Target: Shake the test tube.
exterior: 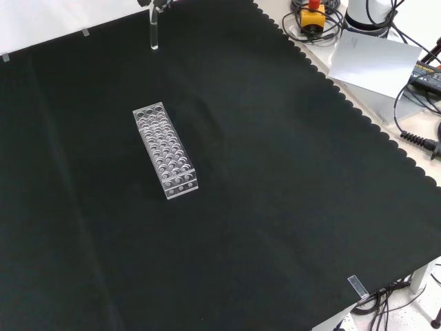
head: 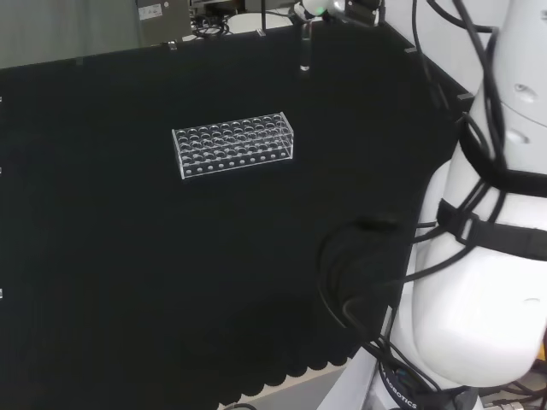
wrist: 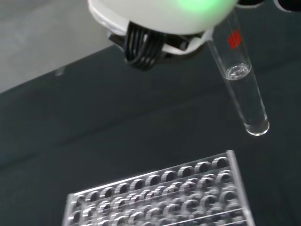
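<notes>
Clear glass tube (wrist: 240,84) hangs from hand (wrist: 160,19), upper end hidden, so grip cannot be told. Long axis near vertical, rounded end down, held high above cloth (head: 128,282), well apart from rack (head: 235,145).

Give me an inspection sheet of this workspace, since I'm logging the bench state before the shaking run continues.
Surface: black cloth covers the bench, flat, scalloped at its edge.
Job's things: clear test tube held above the cloth, hanging down, with a red mark near its top; contents cannot be told. Clear rack stands on the cloth, its holes look vacant.
Clutter: nothing seen on the cloth besides the rack.
Hand: hand at the tube's top; finger state cannot be told.
Cables: black cables loop beside the arm's links.
Surroundings: white sheet and a yellow box with a red button lie off the cloth, in the front view.
</notes>
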Available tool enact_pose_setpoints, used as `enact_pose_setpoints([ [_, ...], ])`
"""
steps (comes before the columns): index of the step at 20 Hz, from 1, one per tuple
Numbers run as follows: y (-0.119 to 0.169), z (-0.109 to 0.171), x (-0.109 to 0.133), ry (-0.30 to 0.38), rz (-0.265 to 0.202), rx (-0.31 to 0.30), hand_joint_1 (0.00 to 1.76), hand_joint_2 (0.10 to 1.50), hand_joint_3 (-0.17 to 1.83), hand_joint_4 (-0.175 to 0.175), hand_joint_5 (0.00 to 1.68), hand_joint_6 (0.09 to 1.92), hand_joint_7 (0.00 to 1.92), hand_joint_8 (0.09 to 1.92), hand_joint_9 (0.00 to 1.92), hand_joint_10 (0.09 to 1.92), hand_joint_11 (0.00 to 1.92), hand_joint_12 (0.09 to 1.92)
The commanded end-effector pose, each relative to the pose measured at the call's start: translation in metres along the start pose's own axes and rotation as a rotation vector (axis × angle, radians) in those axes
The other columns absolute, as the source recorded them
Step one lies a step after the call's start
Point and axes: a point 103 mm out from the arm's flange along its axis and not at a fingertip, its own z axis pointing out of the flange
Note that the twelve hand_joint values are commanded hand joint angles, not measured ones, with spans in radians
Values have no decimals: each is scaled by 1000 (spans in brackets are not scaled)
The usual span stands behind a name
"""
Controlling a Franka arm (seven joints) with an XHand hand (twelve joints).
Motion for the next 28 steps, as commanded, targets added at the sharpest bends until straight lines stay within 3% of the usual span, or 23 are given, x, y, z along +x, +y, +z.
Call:
enact_pose_setpoints([
  [1,13,8,-50,-130,141,12,1235,632,618,-175,1427,353,1803,413,1693,334,1292,870],
  [3,12,8,-48,-123,138,11,1235,632,618,-175,1427,353,1803,413,1693,334,1292,870],
  [9,10,17,-12,-66,55,20,1235,631,619,-175,1427,352,1803,413,1693,335,1292,870],
  [15,7,28,40,-1,-61,45,1235,631,619,-175,1428,352,1803,412,1693,335,1292,871],
  [23,-7,37,90,57,-194,87,1235,631,619,-175,1428,351,1804,411,1693,335,1292,871],
  [28,-13,38,104,74,-232,100,1235,631,619,-175,1429,350,1804,411,1693,335,1292,871],
])
